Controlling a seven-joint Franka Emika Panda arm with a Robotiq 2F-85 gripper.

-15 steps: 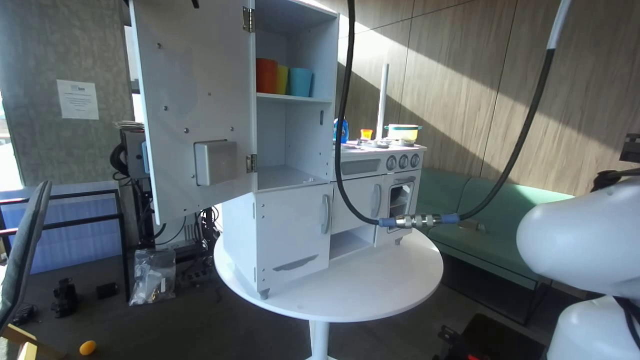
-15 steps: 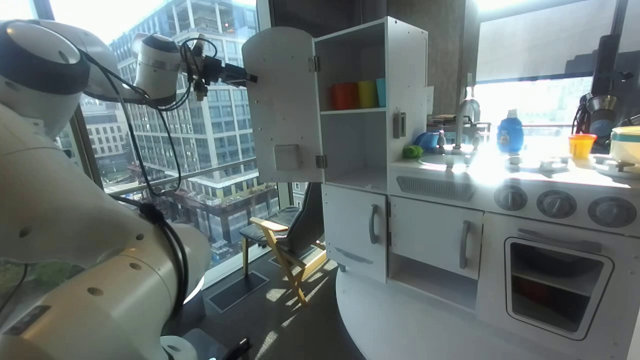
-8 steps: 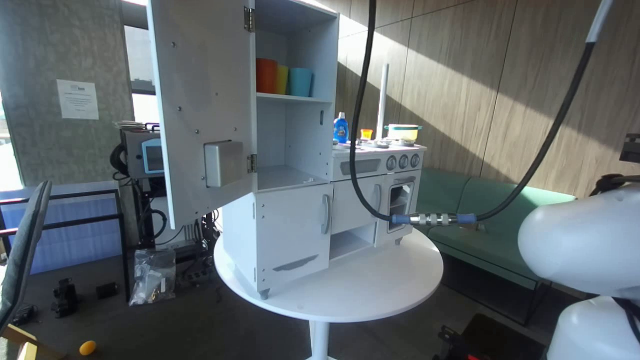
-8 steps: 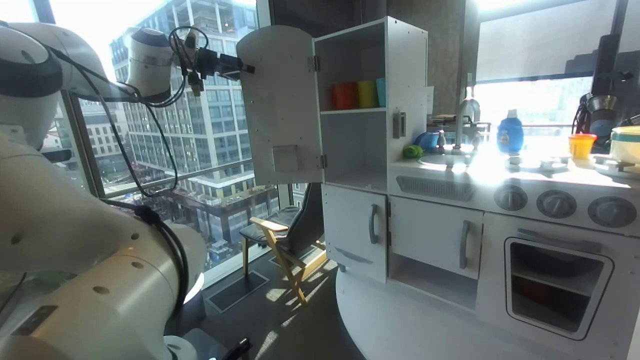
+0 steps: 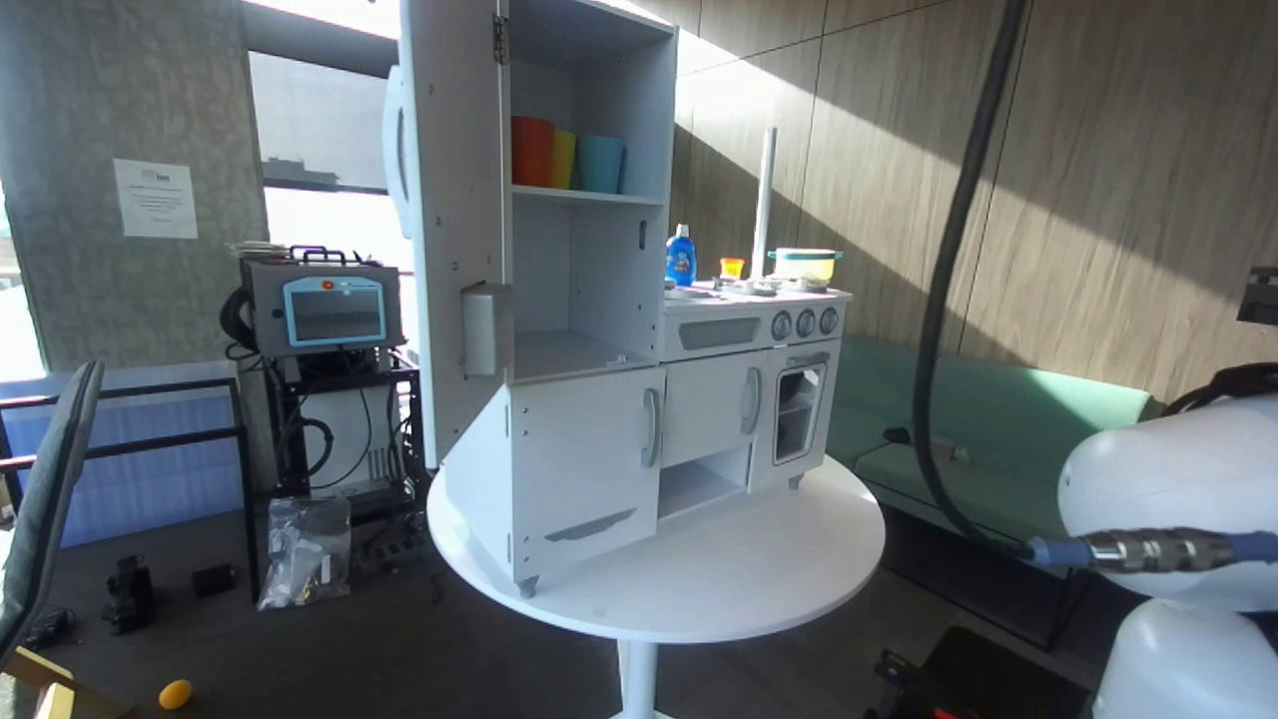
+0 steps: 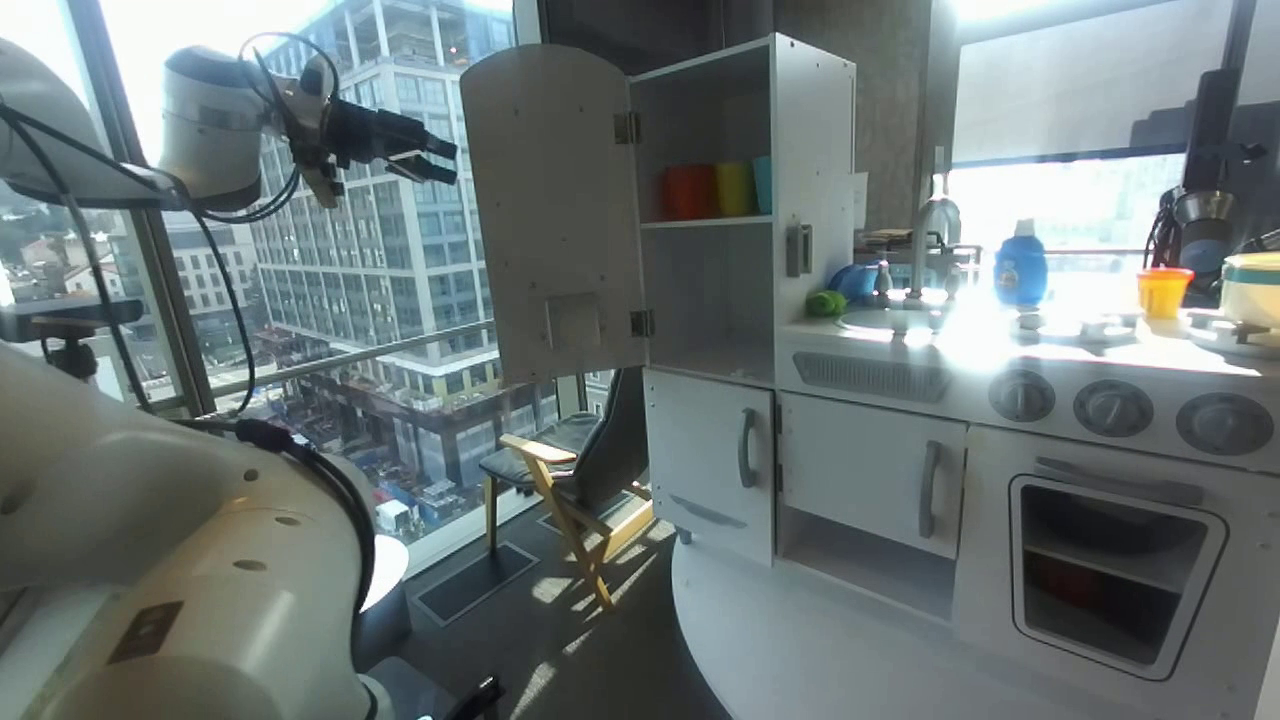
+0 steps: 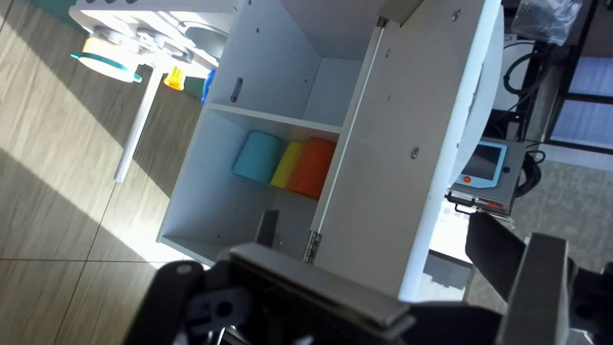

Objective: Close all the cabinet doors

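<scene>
The upper cabinet door (image 6: 560, 210), a tall white panel, stands swung out on its hinges in both exterior views. Its inner face bears a small grey square panel (image 5: 484, 330), and a handle (image 5: 396, 150) shows behind its free edge. Flush with the cabinet front, the lower cabinet door (image 5: 584, 459) is closed. My gripper (image 6: 441, 160) hangs left of the upper door's free edge in an exterior view, fingers parted, a narrow gap between them and the door. In the wrist view nothing is held by the fingers (image 7: 325, 287); beyond them shows the upper door (image 7: 383, 143).
Orange, yellow and blue cups (image 5: 599, 165) stand on the cabinet shelf. A small oven door (image 6: 1110, 570) and another white door (image 6: 870, 470) belong to the adjoining toy kitchen. All this stands on a round white table (image 5: 719, 589). A chair (image 6: 590, 450) is behind.
The upper door has swung some way toward the cabinet front. My gripper, which overlapped the door's edge in an exterior view, has drawn back left, and its fingers now show apart.
</scene>
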